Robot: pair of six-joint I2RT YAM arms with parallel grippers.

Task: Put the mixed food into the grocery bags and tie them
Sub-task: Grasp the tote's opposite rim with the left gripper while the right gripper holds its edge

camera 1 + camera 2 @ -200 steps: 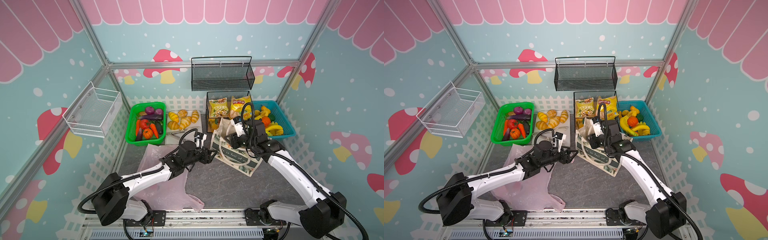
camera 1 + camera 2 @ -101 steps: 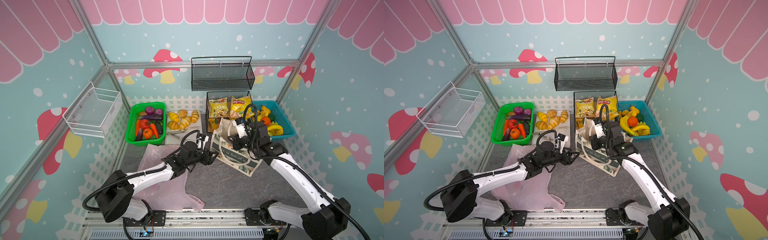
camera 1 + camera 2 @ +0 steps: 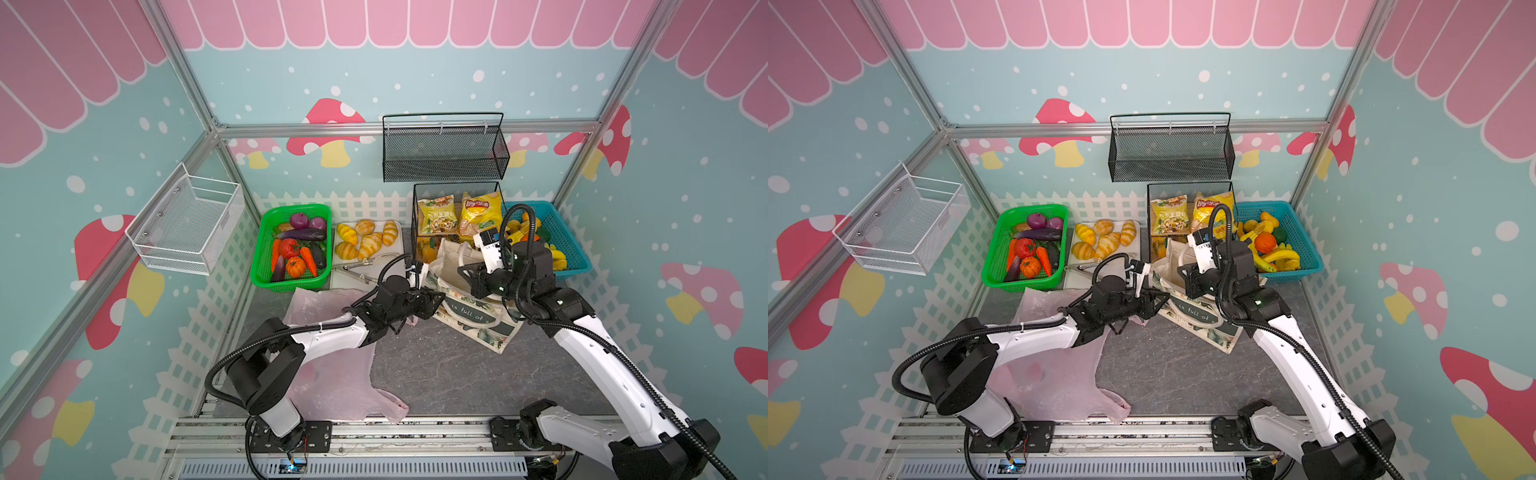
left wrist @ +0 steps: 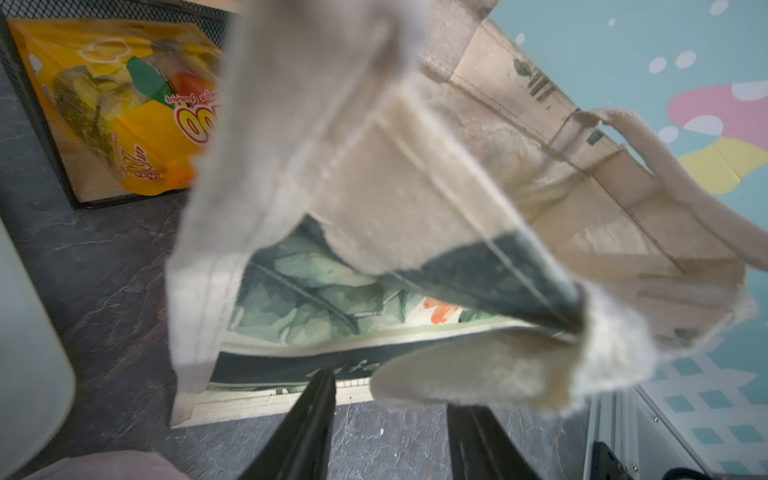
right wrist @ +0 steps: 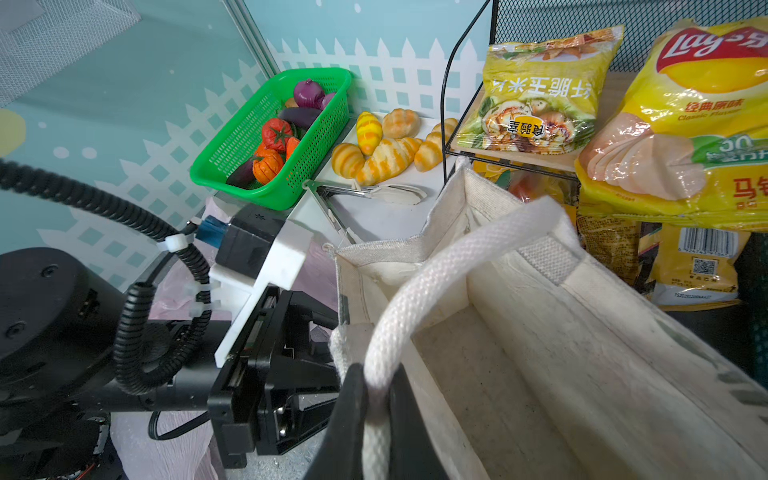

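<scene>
The right gripper point(image 5: 376, 386) is clamped on the canvas tote's point(image 3: 478, 320) white handle point(image 5: 457, 257), holding its mouth up near the bench's back edge. The left gripper point(image 4: 388, 395) has crept closer to the tote's rim, jaws apart. The pink bag point(image 3: 332, 374) lies flat at the front left corner. The vegetables sit in the green basket point(image 3: 266, 266).

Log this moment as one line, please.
right gripper: shut on tote handle | left gripper: open at tote | pink bag: lying flat
</scene>
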